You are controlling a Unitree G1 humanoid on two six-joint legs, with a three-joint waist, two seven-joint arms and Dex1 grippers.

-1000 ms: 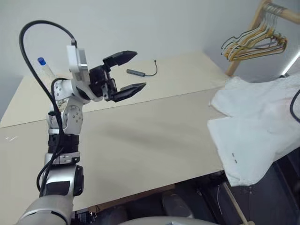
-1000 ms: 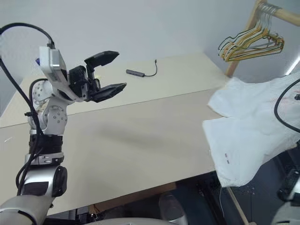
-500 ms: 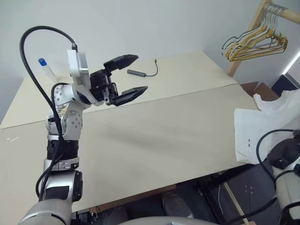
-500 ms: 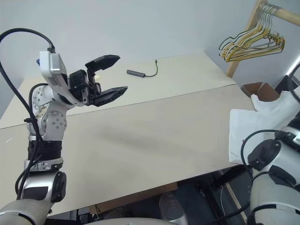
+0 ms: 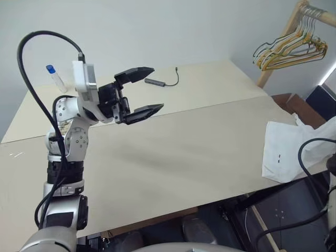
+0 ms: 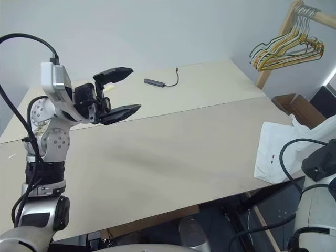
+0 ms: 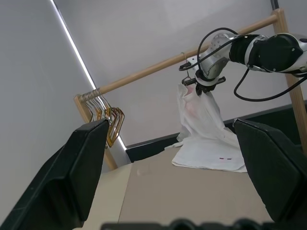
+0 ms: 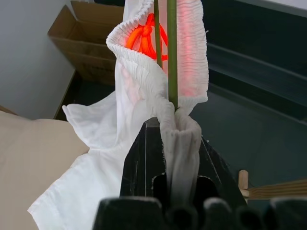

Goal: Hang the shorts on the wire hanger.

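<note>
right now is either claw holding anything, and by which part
The right claw pinches the shorts at the waistband, with the wire hanger beside the fold. The left claw is open, empty.

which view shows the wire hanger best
The right wrist view: the thin green wire hanger runs up through the gathered waistband of the shorts, just past the right gripper. In the left wrist view only its pale hook shows, near the wooden rail. In the eye views the shorts show, draped over the table edge.

Shorts [image 5: 290, 152] draped over table's [image 5: 173, 152] right edge, bunched hangers [image 5: 289, 52] behind, cable adapter [image 5: 157, 82] at table's back.
</note>
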